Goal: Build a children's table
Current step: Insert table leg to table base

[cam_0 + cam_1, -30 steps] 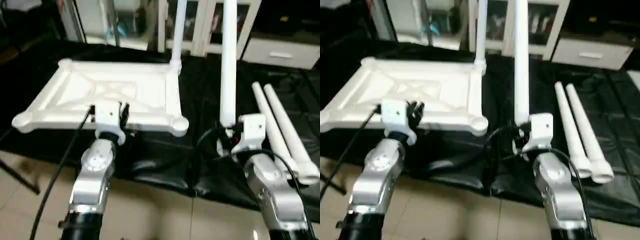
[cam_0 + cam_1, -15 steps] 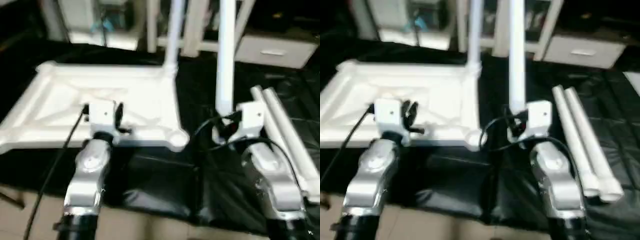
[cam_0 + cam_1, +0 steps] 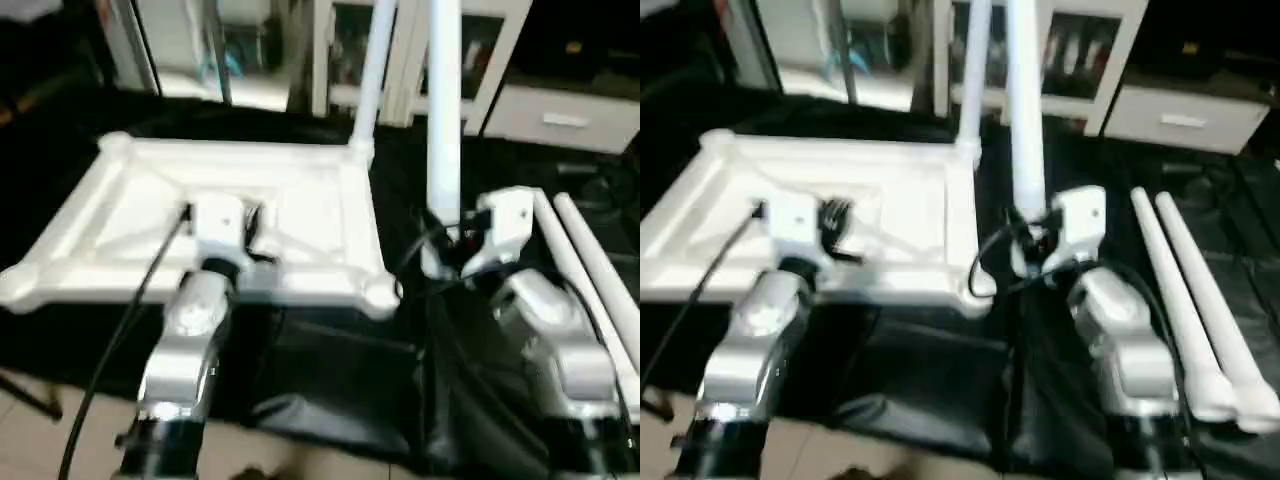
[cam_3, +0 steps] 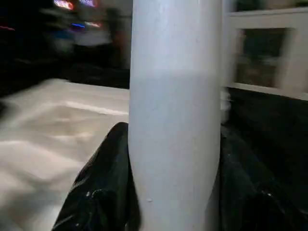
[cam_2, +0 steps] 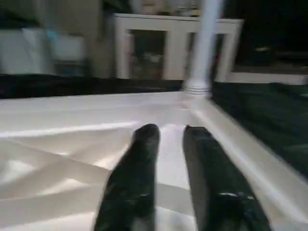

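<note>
The children's table top [image 3: 300,190] lies ribbed side up on the black cloth. One white leg [image 3: 372,80] stands in its far right corner socket. My left gripper [image 5: 169,132] reaches in over the top's near part, fingers [image 5: 144,159] a little open with nothing between them. To the right of the top, my right gripper [image 3: 450,240] is shut on the lower end of a second leg [image 3: 443,120], held upright just beyond the near right corner socket [image 3: 380,293]. In the right wrist view that leg [image 4: 175,120] stands between the black fingers [image 4: 103,192]. Two more legs [image 3: 1175,300] lie side by side at the right.
The black-draped work table [image 3: 330,360] ends near me, with tiled floor below its edge. A white cabinet with glass doors [image 3: 500,60] stands behind. A black cable [image 3: 130,310] runs along my left forearm.
The camera has shifted. My left gripper has reached from the top's near edge farther in over the ribs. The held leg now stands a bit closer to the near right corner.
</note>
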Motion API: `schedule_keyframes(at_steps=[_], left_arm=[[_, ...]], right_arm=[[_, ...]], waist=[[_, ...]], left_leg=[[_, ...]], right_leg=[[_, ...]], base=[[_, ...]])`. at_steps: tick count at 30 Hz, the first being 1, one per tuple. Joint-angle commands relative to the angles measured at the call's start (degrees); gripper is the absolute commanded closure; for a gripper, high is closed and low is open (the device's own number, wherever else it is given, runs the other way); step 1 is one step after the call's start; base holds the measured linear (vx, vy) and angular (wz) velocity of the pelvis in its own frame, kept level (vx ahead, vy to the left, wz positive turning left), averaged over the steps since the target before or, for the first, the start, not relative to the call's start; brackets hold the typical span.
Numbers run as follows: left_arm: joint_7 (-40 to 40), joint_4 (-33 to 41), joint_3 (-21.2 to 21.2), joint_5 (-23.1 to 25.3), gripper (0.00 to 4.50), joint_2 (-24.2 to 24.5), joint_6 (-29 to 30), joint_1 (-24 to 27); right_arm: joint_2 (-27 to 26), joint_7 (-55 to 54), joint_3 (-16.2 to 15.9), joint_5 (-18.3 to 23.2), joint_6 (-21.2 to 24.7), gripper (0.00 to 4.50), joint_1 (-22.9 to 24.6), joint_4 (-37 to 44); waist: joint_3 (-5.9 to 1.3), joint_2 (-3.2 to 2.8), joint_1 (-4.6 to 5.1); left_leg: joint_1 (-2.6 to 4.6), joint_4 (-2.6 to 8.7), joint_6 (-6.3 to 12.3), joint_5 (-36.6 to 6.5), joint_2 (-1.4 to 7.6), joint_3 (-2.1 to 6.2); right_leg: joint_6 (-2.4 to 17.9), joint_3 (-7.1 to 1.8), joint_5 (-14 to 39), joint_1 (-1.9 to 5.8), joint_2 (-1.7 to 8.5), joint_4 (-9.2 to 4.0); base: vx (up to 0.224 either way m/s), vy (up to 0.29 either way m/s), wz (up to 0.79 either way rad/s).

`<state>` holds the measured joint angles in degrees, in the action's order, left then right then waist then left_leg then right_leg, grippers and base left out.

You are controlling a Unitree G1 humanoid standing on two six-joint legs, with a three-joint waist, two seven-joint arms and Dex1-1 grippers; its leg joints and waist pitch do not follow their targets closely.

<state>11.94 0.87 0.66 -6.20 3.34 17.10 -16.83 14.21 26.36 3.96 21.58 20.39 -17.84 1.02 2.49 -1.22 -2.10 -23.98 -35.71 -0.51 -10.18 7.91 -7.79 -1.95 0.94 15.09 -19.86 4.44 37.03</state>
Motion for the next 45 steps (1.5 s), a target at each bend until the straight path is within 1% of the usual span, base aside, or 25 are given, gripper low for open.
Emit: schedule_keyframes(at_steps=[1,2,3,6,7,8,9,11,12,13,14,15,16,17,19,24,26,30,31,33,35,36,39,43,45], left_arm=[[8.58,1.83,1.79,-10.89,3.20,-0.40,8.55,-3.45],[9.21,1.98,1.81,-11.58,2.95,-0.38,9.28,-3.69],[11.42,2.48,1.90,-14.29,2.83,-0.30,12.61,-4.69],[15.57,2.80,2.70,-20.51,2.78,-0.45,18.16,-6.94],[16.97,2.46,3.90,-24.83,2.67,-0.96,20.35,-8.85],[17.71,2.07,4.81,-27.81,2.51,-1.39,21.55,-10.36],[17.66,1.71,5.46,-29.25,2.39,-1.70,22.20,-11.44],[17.44,0.28,7.49,-32.49,2.38,-2.49,24.36,-15.08],[17.35,0.06,7.57,-32.46,2.21,-2.52,24.44,-15.39],[17.15,-0.47,7.77,-32.38,2.21,-2.58,24.63,-16.11],[17.18,-1.44,8.07,-32.20,2.04,-2.50,25.04,-17.31],[17.40,-2.34,8.11,-31.79,2.04,-2.43,25.06,-18.54],[17.40,-2.34,8.11,-31.79,2.04,-2.43,25.06,-18.54],[17.75,-3.09,8.28,-32.04,2.04,-2.42,25.52,-19.65],[17.94,-3.66,8.17,-32.22,2.04,-2.10,26.17,-20.56],[18.23,-4.03,1.87,-29.76,2.04,-0.96,28.02,-23.74],[18.52,-3.40,0.95,-29.87,2.04,-1.58,28.40,-24.34],[18.96,-3.08,-1.34,-29.45,2.04,-3.64,28.26,-26.30],[18.97,-3.42,-1.80,-29.43,2.04,-4.02,28.05,-26.89],[18.95,-4.24,-2.56,-29.11,2.04,-4.83,27.36,-27.98],[19.19,-4.48,-2.96,-28.92,2.04,-5.08,27.15,-28.31],[19.23,-4.70,-3.14,-28.73,2.04,-5.26,27.01,-28.45],[18.84,-5.27,-3.52,-27.52,2.04,-5.01,26.51,-28.46],[17.65,-5.43,-1.86,-25.97,2.04,-2.47,25.41,-27.36],[17.13,-5.99,-2.29,-22.89,2.04,0.18,22.94,-26.67]], right_arm=[[2.37,9.64,-0.06,8.10,5.82,2.65,-0.82,1.92],[2.56,10.25,-0.03,8.66,6.30,2.65,-0.83,1.96],[3.33,12.75,0.24,11.23,8.59,2.65,-0.88,2.06],[5.38,17.53,0.46,14.95,11.81,2.65,-0.68,2.27],[6.81,20.13,0.65,16.73,13.77,2.65,-0.44,2.61],[7.84,21.84,0.79,17.82,15.05,2.65,-0.27,2.84],[8.43,22.89,1.03,18.99,16.38,2.65,-0.12,3.06],[10.86,26.40,1.07,21.56,19.36,2.65,0.57,3.62],[11.03,26.61,1.02,21.62,19.47,2.65,0.61,3.63],[11.43,27.11,0.90,21.74,19.73,2.65,0.69,3.66],[12.03,27.82,0.51,21.59,20.02,2.65,0.80,3.83],[12.69,28.49,-0.30,20.84,19.86,2.65,0.98,4.12],[12.69,28.49,-0.30,20.84,19.86,2.65,0.98,4.12],[13.22,28.94,-1.05,19.93,19.45,2.65,1.00,4.19],[13.54,29.10,-1.62,19.17,19.04,2.65,0.90,4.04],[13.68,28.42,-2.75,17.55,18.23,2.65,0.10,3.43],[13.72,28.16,-3.06,16.70,17.74,2.65,0.14,3.26],[13.90,28.17,-3.51,15.57,16.82,2.65,0.52,3.06],[13.85,28.14,-3.48,15.37,16.72,2.65,0.60,3.06],[13.80,28.09,-3.49,15.11,16.58,2.65,0.79,3.20],[13.72,27.90,-3.48,15.04,16.54,2.65,0.84,3.34],[13.69,27.95,-3.50,14.89,16.46,2.65,0.89,3.43],[13.71,27.83,-3.53,14.40,16.07,2.65,1.19,3.79],[14.57,27.65,-3.48,13.83,15.46,2.65,1.91,4.31],[15.03,27.05,-3.56,12.66,14.63,2.65,2.19,4.37]], waist=[[-2.79,0.13,0.21],[-2.79,0.03,-0.02],[-2.57,0.12,-0.11],[-2.37,0.74,-0.35],[-2.37,1.32,-0.24],[-2.37,1.44,-0.25],[-2.58,1.09,-0.57],[-2.76,1.83,-0.35],[-2.88,1.72,-0.40],[-2.88,1.98,-0.41],[-2.97,1.87,-0.48],[-3.03,2.37,-0.41],[-3.08,2.26,-0.61],[-3.06,2.46,-0.57],[-3.41,2.46,-0.83],[-3.95,2.13,-1.76],[-3.82,2.00,-2.02],[-3.32,1.97,-2.60],[-3.27,1.73,-2.86],[-3.16,1.78,-2.83],[-3.10,1.87,-2.77],[-2.91,1.87,-2.58],[-2.91,1.82,-2.30],[-3.06,1.84,-2.36],[-3.10,1.89,-2.22]], left_leg=[[2.96,5.58,-1.65,-19.40,4.39,1.37],[3.24,5.59,-2.50,-21.07,4.29,1.20],[3.60,5.68,-3.72,-23.23,4.38,0.94],[3.05,5.82,-4.56,-24.45,4.16,0.54],[2.74,5.97,-4.25,-23.11,4.23,0.39],[2.68,5.92,-4.06,-22.80,4.14,0.20],[2.98,5.81,-4.13,-22.07,4.26,0.07],[2.22,6.10,-3.28,-17.67,4.48,0.19],[2.11,6.16,-2.98,-16.71,4.49,0.31],[2.33,6.19,-2.54,-16.80,4.57,0.14],[2.61,6.16,-2.43,-17.19,4.63,0.08],[2.21,5.93,-1.71,-15.80,4.46,-0.10],[2.33,5.74,-0.94,-14.02,4.54,-0.29],[1.95,5.71,-0.17,-12.27,4.54,-0.35],[2.17,5.27,1.07,-8.88,4.51,-0.52],[1.98,4.21,5.29,-0.63,4.47,-0.92],[2.08,4.27,5.53,-1.80,4.59,-1.03],[2.30,5.00,2.98,-8.03,4.94,-1.05],[2.51,5.16,1.83,-9.96,5.01,-1.02],[2.62,5.52,-0.14,-12.95,5.01,-0.97],[2.61,5.63,-0.52,-13.63,5.00,-0.97],[2.35,5.92,-1.65,-15.72,4.89,-0.86],[2.47,6.15,-3.27,-18.35,4.86,-0.88],[2.56,6.13,-3.11,-17.26,4.88,-1.00],[2.52,6.14,-2.79,-16.51,4.85,-1.10]], right_leg=[[13.63,-1.00,4.84,0.65,3.13,-4.51],[13.38,-1.03,6.76,0.36,3.09,-4.67],[12.67,-1.29,9.11,-0.42,3.17,-5.11],[10.85,-1.42,15.13,-0.47,3.85,-5.85],[10.11,-1.36,15.69,-0.26,4.01,-5.97],[9.99,-1.37,16.32,-0.25,3.99,-5.90],[9.87,-1.45,16.53,-0.53,4.14,-6.03],[10.41,-1.12,10.55,0.14,3.91,-5.53],[10.57,-0.94,8.85,0.34,3.78,-5.28],[10.69,-0.86,7.69,0.01,3.71,-5.38],[10.93,-0.86,7.64,-0.10,3.81,-5.42],[11.06,-0.97,6.79,0.13,4.03,-5.52],[11.39,-1.10,5.05,-0.06,4.22,-5.62],[11.80,-1.06,3.56,0.23,4.27,-5.53],[12.53,-1.04,-0.69,0.27,4.18,-5.13],[14.89,-0.90,-12.11,0.17,4.02,-4.01],[16.13,-0.81,-11.42,0.06,4.05,-4.04],[15.56,-0.90,-3.32,-0.02,4.18,-4.79],[14.98,-0.95,-0.88,-0.16,4.26,-4.95],[13.61,-1.01,2.08,-0.36,4.15,-5.31],[13.26,-1.01,2.78,-0.39,4.13,-5.40],[12.07,-0.99,5.61,-0.31,4.16,-5.60],[9.82,-1.00,9.43,-0.63,4.29,-6.08],[9.40,-1.04,7.30,-0.86,4.16,-6.04],[9.14,-1.06,6.21,-0.85,4.05,-6.07]], base=[[-0.083,0.028,0.00],[-0.080,0.029,0.04],[-0.080,0.029,0.04],[-0.062,0.033,0.02],[0.000,0.000,0.00],[0.000,0.000,0.00],[0.000,0.000,0.00],[0.000,0.000,0.00],[0.000,0.000,0.00],[0.000,0.000,0.00],[0.000,0.000,0.00],[0.000,0.000,0.00],[0.000,0.000,0.00],[0.000,0.000,0.00],[0.000,0.000,0.00],[0.000,0.000,0.00],[0.000,0.000,0.00],[0.000,0.000,0.00],[0.000,0.000,0.00],[0.000,0.000,0.00],[0.000,0.000,0.00],[0.000,0.000,0.00],[0.000,0.000,0.00],[0.000,0.000,0.00],[0.000,0.000,0.00]])
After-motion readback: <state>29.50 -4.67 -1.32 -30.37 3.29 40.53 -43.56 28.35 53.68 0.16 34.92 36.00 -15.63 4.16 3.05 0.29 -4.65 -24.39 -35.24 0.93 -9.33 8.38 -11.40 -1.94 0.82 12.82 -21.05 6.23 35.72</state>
